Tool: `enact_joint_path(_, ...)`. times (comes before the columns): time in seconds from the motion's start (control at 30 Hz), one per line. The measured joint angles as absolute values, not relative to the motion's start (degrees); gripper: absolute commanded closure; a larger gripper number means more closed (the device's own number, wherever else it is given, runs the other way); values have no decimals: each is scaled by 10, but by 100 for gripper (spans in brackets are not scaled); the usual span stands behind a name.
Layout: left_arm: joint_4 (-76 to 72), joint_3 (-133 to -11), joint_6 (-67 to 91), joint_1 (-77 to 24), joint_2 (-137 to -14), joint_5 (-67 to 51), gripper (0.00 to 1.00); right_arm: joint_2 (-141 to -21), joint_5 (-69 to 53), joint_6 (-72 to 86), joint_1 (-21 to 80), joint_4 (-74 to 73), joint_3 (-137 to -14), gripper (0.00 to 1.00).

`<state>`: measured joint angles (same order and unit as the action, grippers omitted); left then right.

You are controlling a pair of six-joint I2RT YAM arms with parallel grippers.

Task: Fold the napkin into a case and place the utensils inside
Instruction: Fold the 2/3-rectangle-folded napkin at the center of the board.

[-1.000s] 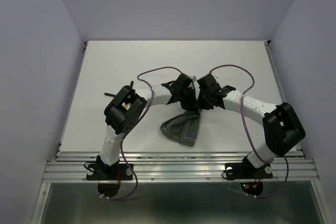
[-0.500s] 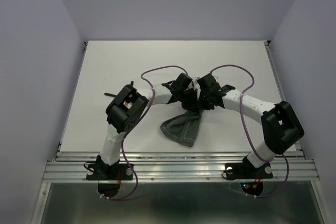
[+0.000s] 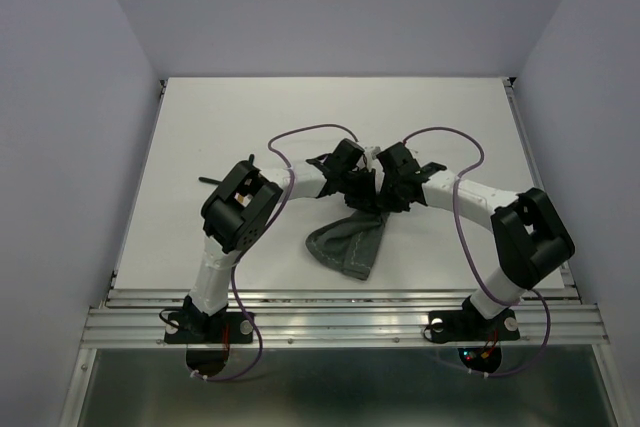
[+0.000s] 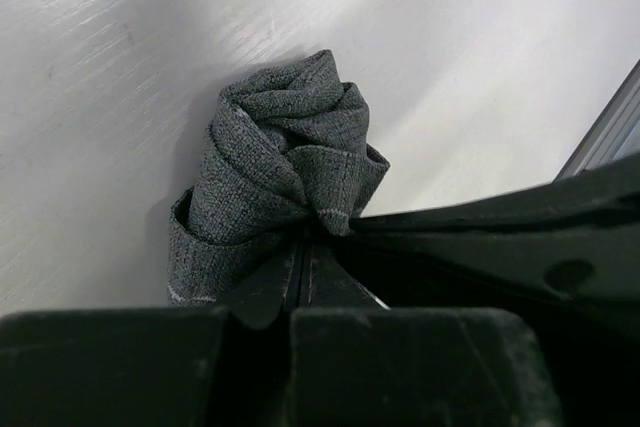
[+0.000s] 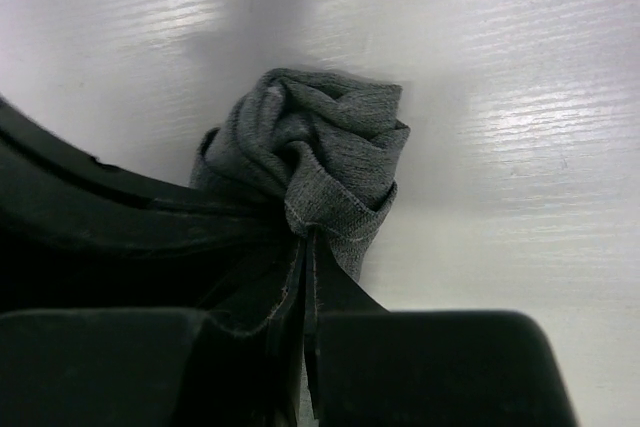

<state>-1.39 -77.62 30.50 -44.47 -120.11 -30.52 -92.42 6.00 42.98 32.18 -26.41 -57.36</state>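
Top external view first: the napkin [image 3: 348, 242] is bunched, not folded. Its upper end is gathered between the two arms over the middle of the worktop [image 3: 250, 117], and the rest trails down toward me onto the surface in a loose, wrinkled fan.

On the left wrist camera, the left fingers [image 4: 265, 292] are pressed together on a pinch of the cloth, with a rolled wad of it sitting just beyond the tips. The right wrist camera shows much the same. The right fingers [image 5: 340, 297] are shut on a stitched edge, with the crumpled mass just ahead of them.

My reading is that the task is at an early stage. I see no flat fold or tidy pouch (nothing I would call a case yet), and I cannot pick out the utensils with any confidence in these views. Shaping the cloth and loading the cutlery both remain to be done.
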Motion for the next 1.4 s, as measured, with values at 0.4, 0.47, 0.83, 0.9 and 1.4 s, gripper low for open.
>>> enact_joint_path(0.4,0,-775,284,-442,-1184,-291,53,-945,62,456,314,-234,-545,97)
enact_joint_path(0.47,8,-775,279,-442,-1178,-281,52,-945,62,461,314,-227,-543,97)
enact_joint_path(0.83,63,-777,251,-442,-1145,-229,25,-935,58,483,311,-173,-517,97)
enact_joint_path(0.9,72,-777,244,-442,-1141,-220,20,-934,55,484,310,-172,-516,98)
enact_joint_path(1.4,131,-752,242,-415,-1056,-177,4,-933,45,500,303,-150,-509,97)
